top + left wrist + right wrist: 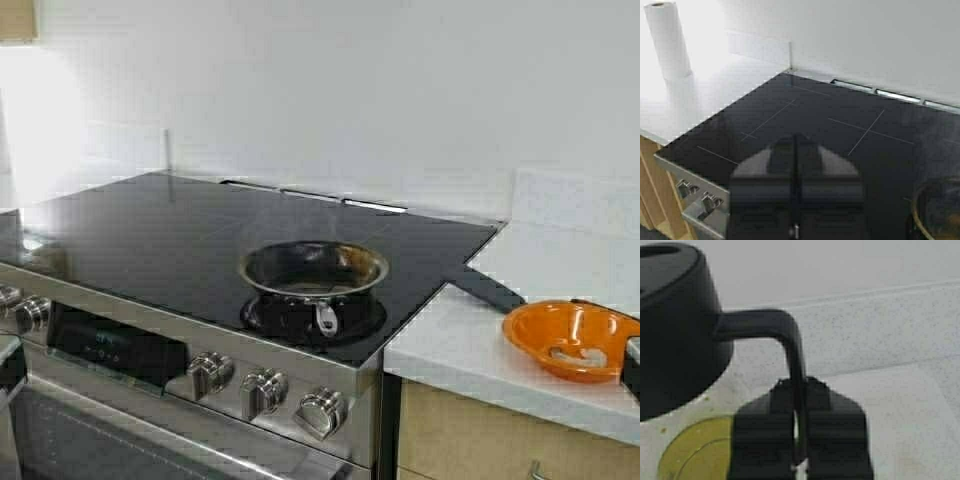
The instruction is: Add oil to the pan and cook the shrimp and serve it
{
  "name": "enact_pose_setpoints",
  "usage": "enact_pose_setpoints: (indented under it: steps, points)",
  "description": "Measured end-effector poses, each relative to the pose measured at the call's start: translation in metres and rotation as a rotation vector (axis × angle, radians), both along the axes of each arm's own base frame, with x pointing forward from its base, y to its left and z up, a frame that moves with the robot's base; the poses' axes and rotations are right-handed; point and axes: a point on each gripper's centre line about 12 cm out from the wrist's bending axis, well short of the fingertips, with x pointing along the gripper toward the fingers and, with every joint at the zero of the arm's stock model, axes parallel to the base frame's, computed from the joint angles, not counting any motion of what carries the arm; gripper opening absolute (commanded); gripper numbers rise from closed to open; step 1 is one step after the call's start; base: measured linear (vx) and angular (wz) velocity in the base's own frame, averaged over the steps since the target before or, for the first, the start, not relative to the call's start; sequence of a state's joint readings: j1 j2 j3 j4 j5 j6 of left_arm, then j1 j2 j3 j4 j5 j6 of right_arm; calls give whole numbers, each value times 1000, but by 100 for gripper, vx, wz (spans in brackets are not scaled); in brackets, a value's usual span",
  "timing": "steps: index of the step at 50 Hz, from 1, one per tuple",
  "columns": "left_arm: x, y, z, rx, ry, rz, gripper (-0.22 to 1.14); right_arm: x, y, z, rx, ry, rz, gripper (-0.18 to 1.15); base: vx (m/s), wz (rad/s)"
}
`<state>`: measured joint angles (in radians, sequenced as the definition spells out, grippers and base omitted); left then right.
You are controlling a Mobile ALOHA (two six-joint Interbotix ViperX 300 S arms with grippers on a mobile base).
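The right claw (799, 440) is clenched on the thin black handle (790, 350) of the oil jug (675, 325); glass with liquid is heavy and slippery, so the grip looks right. The oil (695, 452) shows just beside the fingers. The left claw (796, 185), pressed together and empty, hovers over the stove, the pan (937, 210) near it.

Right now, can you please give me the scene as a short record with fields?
pan: on the front right burner of the black cooktop, handle toward the knobs
orange bowl: on the white counter right of the stove
right gripper: shut on the oil jug's black handle
left gripper: shut, above the cooktop, holding nothing
paper towel roll: upright on the counter left of the stove
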<state>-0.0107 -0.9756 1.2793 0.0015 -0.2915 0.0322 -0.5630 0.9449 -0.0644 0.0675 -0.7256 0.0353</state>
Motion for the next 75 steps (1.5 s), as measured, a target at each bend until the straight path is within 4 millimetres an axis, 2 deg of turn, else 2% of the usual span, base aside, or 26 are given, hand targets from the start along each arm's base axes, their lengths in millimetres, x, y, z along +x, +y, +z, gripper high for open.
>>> enact_pose_setpoints:
  steps: [15,34,39,48,51,58,75]
  points:
    - [1,0,-2,5,11,0,3,-1,-1,-27,18,23,-3,5,0,0]
    - [1,0,-3,5,12,0,3,-1,-3,-31,28,18,-13,7,0,0]
    - [0,0,-3,5,11,-2,3,-1,-2,-31,29,18,-12,20,0,0]
    - [1,0,-2,5,9,0,3,-1,-2,-31,40,10,-16,82,0,0]
    - [1,0,-3,5,12,0,3,-1,-3,-30,49,0,-22,95,0,0]
    - [1,0,-3,5,11,0,3,-4,-10,-30,72,-12,-58,98,0,0]
    - [1,0,-3,5,11,0,3,-8,-8,-35,87,5,-64,97,0,0]
